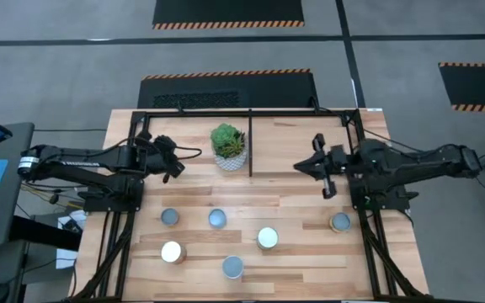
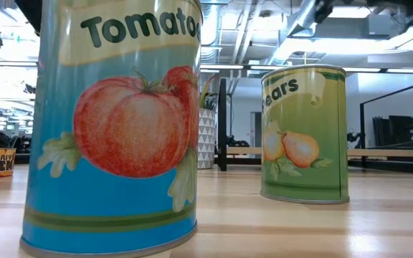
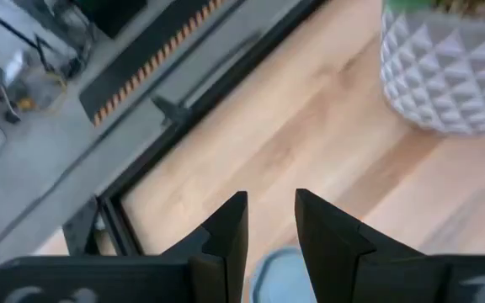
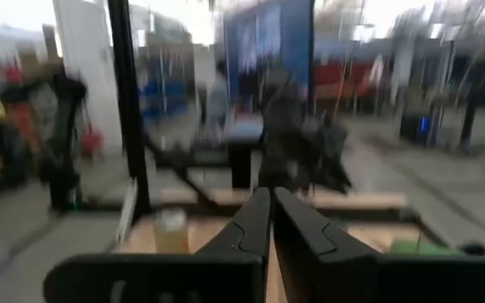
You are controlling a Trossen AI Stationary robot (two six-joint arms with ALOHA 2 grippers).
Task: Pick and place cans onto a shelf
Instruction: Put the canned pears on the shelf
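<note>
Hovering both arms over the shelf (image 1: 293, 181) boards; we see left gripper (image 3: 272, 227) parted, empty; right gripper (image 4: 272, 215) nearly closed, empty; six cans (image 1: 217, 219) wait upright in front, unpicked.

1. My two arms are dark, nearly black, each a chain of rounded jointed segments
2. My left arm (image 1: 82, 160) carries a silver-white band far from its gripper, and thin black cables run alongside it
3. My right arm (image 1: 419, 162) has the same dark casing, with cables looping along its top
4. My left gripper (image 3: 272, 220) ends in two flat, black, wedge-shaped fingers with angular edges
5. My right gripper (image 4: 272, 206) has matching tapered matte-black fingers
</note>
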